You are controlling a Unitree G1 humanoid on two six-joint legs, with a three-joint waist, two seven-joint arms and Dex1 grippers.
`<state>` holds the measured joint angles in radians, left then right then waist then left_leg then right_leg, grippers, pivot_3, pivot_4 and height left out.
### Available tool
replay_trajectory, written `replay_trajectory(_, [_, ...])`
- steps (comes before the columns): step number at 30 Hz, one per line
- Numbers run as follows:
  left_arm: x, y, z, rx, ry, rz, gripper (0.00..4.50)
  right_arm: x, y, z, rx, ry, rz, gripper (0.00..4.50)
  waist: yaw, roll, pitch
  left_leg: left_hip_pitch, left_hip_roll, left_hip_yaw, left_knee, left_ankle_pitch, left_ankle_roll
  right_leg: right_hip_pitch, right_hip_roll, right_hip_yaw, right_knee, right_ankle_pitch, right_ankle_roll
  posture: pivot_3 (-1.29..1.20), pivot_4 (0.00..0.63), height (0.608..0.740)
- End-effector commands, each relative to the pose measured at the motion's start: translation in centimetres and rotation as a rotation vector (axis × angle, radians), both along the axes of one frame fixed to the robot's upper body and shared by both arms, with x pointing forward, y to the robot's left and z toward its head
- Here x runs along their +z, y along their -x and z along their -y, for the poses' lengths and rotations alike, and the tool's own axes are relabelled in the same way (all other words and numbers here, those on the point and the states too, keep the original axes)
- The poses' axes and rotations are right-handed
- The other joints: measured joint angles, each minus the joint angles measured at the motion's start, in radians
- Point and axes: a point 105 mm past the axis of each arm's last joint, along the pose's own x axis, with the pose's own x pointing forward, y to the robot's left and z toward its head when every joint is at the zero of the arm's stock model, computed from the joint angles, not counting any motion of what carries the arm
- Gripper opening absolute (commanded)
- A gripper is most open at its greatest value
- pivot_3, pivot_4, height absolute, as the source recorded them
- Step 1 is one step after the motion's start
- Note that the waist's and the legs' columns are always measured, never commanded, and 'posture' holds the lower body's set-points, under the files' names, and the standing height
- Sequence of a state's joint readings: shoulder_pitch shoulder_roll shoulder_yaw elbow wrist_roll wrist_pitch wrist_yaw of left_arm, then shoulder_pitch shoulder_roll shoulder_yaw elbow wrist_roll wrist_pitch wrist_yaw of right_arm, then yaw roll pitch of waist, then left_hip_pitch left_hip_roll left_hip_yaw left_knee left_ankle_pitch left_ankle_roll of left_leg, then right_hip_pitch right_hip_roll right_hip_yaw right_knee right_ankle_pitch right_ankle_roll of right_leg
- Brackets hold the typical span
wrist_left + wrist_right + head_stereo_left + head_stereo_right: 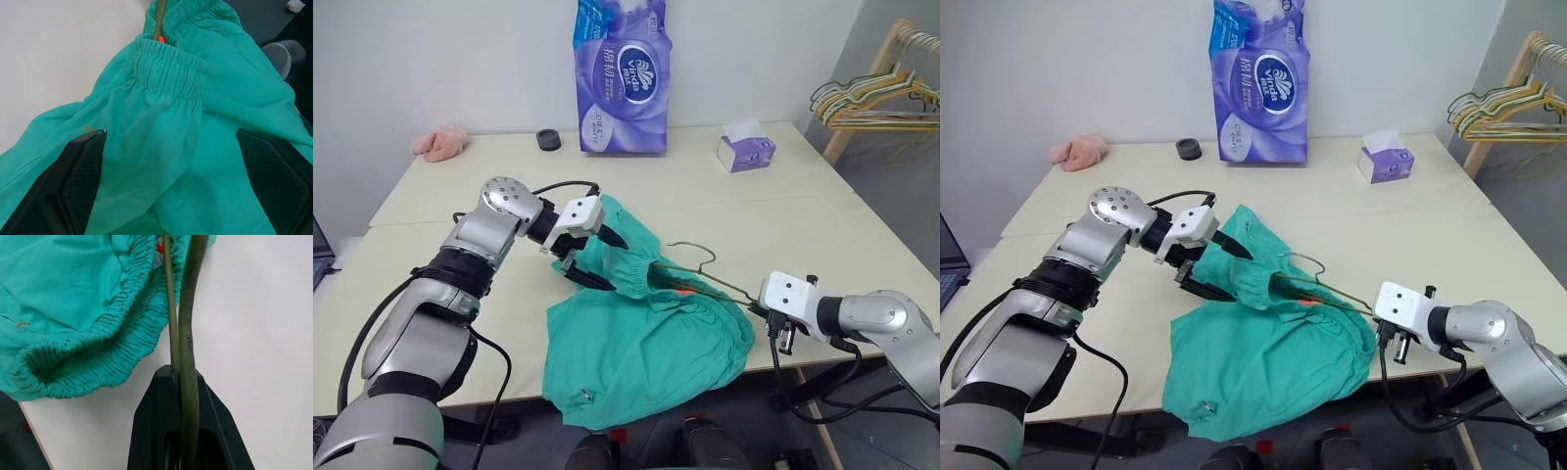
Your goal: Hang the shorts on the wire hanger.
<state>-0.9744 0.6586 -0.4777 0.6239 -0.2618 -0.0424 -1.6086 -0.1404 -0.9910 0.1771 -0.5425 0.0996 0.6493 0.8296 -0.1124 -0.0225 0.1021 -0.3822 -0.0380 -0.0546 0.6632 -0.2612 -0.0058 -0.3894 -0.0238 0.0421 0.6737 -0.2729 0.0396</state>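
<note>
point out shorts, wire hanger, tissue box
shorts (636,352), left eye view, flat fabric of the leg.
wire hanger (703,253), left eye view, curved hook.
tissue box (746,153), left eye view, purple side.

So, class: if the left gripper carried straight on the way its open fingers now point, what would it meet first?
The shorts. The left gripper is open with its fingers either side of the teal fabric, which lies directly ahead below the gathered waistband. The wire hanger looks to lie farther on, though depth is unclear.

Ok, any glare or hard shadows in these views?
Left eye view: soft even light, sheen on the tissue pack, no hard shadows. Left wrist view: the shorts evenly lit. Right wrist view: bare table glares white beside the wire hanger.
</note>
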Motion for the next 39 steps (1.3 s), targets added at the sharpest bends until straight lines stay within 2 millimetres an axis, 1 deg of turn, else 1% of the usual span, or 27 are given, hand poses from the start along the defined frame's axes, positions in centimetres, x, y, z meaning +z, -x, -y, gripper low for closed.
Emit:
replay_trajectory(1, [0.4,0.0,0.4,-0.019,0.016,0.032,4.46,1.6,-0.2,-0.7,0.033,-0.005,0.060,0.00,-0.001,0.000,0.000,0.000,0.000,0.000,0.000,0.000,0.000,0.000,0.000,0.000,0.000,0.000,0.000,-0.21,0.076,0.740])
replay_trajectory(6, [-0.6,-0.2,1.5,-0.014,0.032,0.043,4.46,2.5,-0.3,-1.7,0.065,-0.015,0.088,0.00,-0.002,0.000,0.000,0.000,0.000,0.000,0.000,0.000,0.000,0.000,0.000,0.000,0.000,0.000,0.000,-0.22,0.074,0.740])
replay_trajectory(13, [-1.1,-0.6,2.0,0.027,0.058,0.022,4.46,3.7,-0.5,-2.5,0.086,-0.024,0.109,0.00,-0.003,0.000,0.000,0.000,0.000,0.000,0.000,0.000,0.000,0.000,0.000,0.000,0.000,0.000,0.000,-0.22,0.072,0.740])
replay_trajectory(16, [-1.3,-0.7,1.9,0.033,0.056,0.001,3.86,3.9,-0.5,-2.7,0.088,-0.026,0.113,0.00,-0.003,0.000,0.000,0.000,0.000,0.000,0.000,0.000,0.000,0.000,0.000,0.000,0.000,0.000,0.000,-0.22,0.072,0.740])
replay_trajectory(22, [-1.7,-0.6,1.7,0.043,0.058,-0.032,2.11,4.3,-0.5,-3.0,0.097,-0.030,0.126,0.00,-0.003,0.000,0.000,0.000,0.000,0.000,0.000,0.000,0.000,0.000,0.000,0.000,0.000,0.000,0.000,-0.22,0.071,0.740])
replay_trajectory(28, [-1.8,-0.4,1.8,0.044,0.073,-0.052,0.20,4.4,-0.6,-3.2,0.110,-0.031,0.141,0.00,-0.003,0.000,0.000,0.000,0.000,0.000,0.000,0.000,0.000,0.000,0.000,0.000,0.000,0.000,0.000,-0.22,0.070,0.740])
replay_trajectory(29, [-1.8,-0.4,1.9,0.044,0.074,-0.053,0.03,4.4,-0.6,-3.3,0.118,-0.028,0.146,0.00,-0.003,0.000,0.000,0.000,0.000,0.000,0.000,0.000,0.000,0.000,0.000,0.000,0.000,0.000,0.000,-0.21,0.068,0.740])
replay_trajectory(36, [-2.0,-0.4,1.8,0.051,0.067,-0.045,0.03,3.7,0.2,-3.3,0.192,0.016,0.145,0.00,-0.003,0.000,0.000,0.000,0.000,0.000,0.000,0.000,0.000,0.000,0.000,0.000,0.000,0.000,0.000,-0.21,0.063,0.740])
replay_trajectory(39, [-2.1,-0.5,1.7,0.053,0.056,-0.034,0.00,4.0,-0.1,-3.0,0.188,0.023,0.164,0.70,-0.003,0.000,0.000,0.000,0.000,0.000,0.000,0.000,0.000,0.000,0.000,0.000,0.000,0.000,0.000,-0.21,0.062,0.740])
